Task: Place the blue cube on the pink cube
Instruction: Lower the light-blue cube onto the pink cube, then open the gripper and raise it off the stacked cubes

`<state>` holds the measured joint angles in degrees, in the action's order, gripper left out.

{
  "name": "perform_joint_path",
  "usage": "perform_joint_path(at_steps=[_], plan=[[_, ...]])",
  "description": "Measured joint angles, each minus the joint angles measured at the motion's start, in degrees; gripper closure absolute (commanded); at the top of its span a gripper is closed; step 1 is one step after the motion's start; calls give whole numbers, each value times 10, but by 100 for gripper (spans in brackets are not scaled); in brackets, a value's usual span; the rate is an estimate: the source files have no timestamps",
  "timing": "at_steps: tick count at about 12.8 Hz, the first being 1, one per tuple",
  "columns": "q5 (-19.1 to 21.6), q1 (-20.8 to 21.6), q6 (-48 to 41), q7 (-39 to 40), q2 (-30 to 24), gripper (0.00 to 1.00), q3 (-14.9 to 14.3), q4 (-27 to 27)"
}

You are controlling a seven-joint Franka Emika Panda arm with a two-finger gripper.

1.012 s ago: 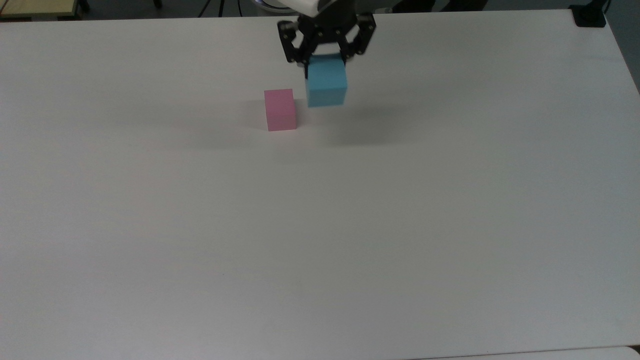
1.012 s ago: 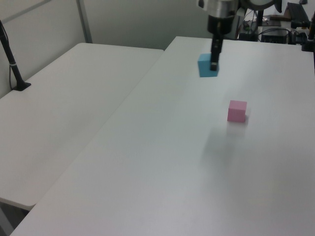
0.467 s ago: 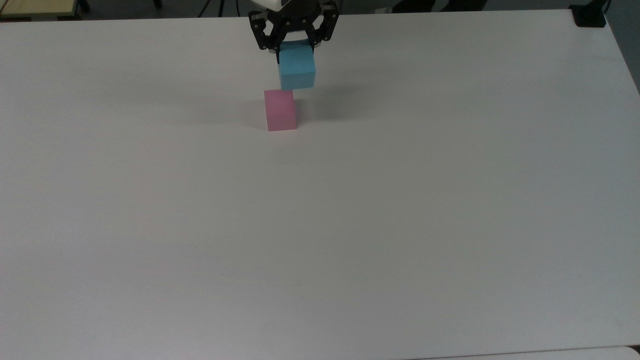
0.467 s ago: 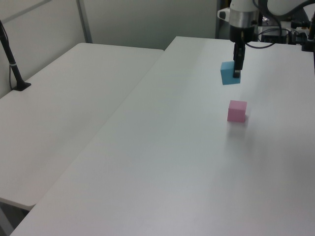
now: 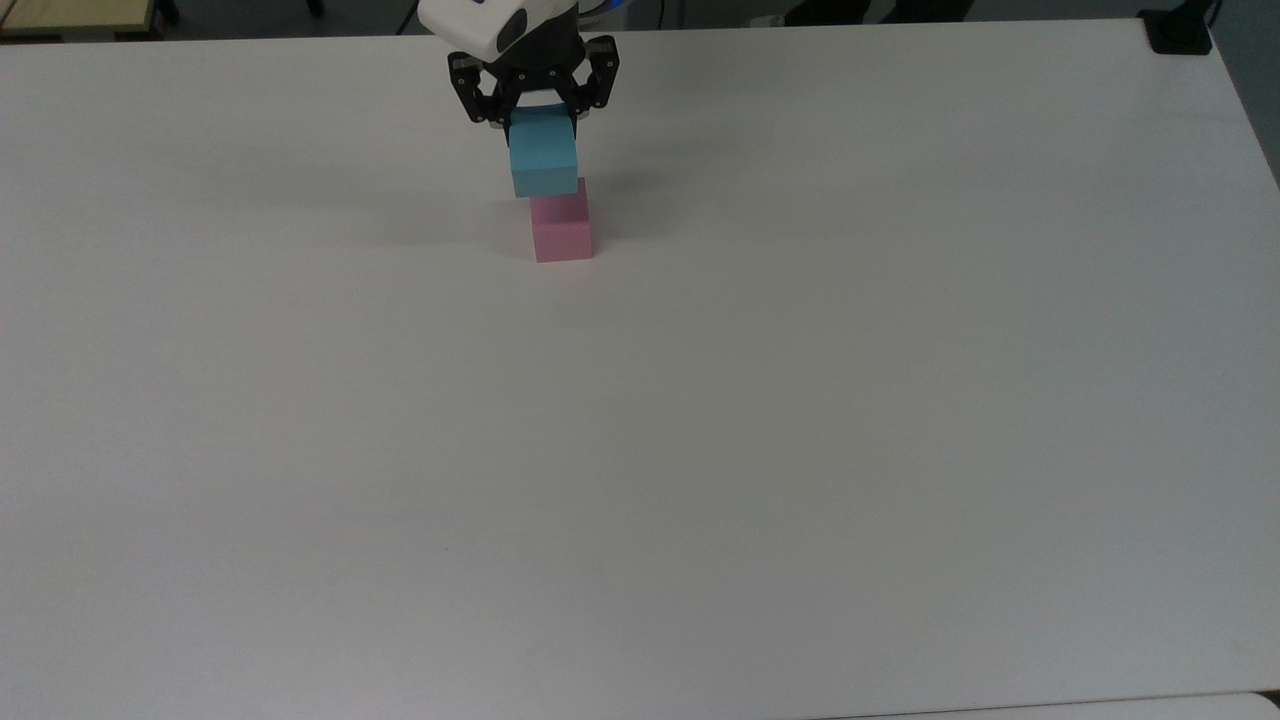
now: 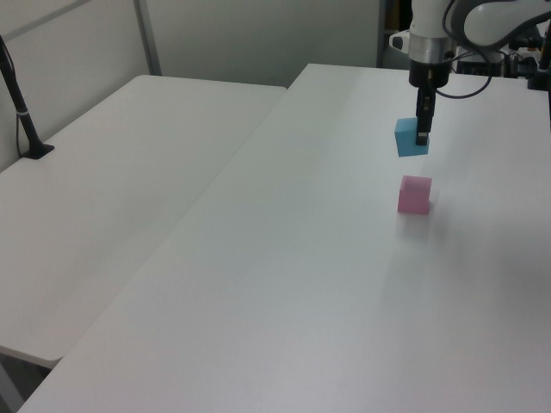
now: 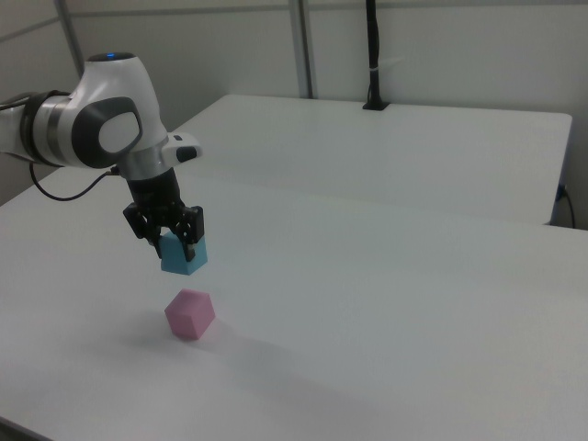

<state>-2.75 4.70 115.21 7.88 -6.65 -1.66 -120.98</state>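
The blue cube [image 5: 544,158] hangs in the air, held by my gripper [image 5: 541,118], which is shut on it. The pink cube [image 5: 561,230] rests on the white table [image 5: 700,400]. In the left view the blue cube [image 6: 411,138] floats clearly above the pink cube [image 6: 414,194], with a gap between them and my gripper [image 6: 421,133] clamped on its side. In the right view the blue cube [image 7: 184,253] sits above and slightly to the left of the pink cube [image 7: 190,314], under my gripper [image 7: 172,239].
A second white table [image 6: 112,189] adjoins the work table along a seam. A black post [image 6: 21,107] stands on it in the left view, and a black pole base [image 7: 373,104] in the right view. A black object [image 5: 1178,30] sits at the top view's far right corner.
My gripper has carried the blue cube towards the top view's left, from beside the pink cube to nearly over it. The pink cube has not moved.
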Motion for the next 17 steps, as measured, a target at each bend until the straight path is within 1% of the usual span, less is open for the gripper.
perform_joint_path(at_steps=[3, 5, 11, 12, 13, 14, 15, 16, 17], plan=[[0, 0, 14, 1, 2, 76, 1, -29], [0, 0, 31, 1, 7, 75, 1, -39], [0, 1, 60, 1, 38, 74, 2, -44], [0, 1, 60, 1, 42, 70, 2, -44], [0, 1, 60, 1, 45, 62, 2, -44], [0, 1, 60, 1, 47, 45, 2, -44], [0, 1, 60, 1, 47, 23, 2, -44], [0, 1, 60, 1, 48, 10, 2, -45], [0, 1, 60, 1, 48, 0, 2, -45]])
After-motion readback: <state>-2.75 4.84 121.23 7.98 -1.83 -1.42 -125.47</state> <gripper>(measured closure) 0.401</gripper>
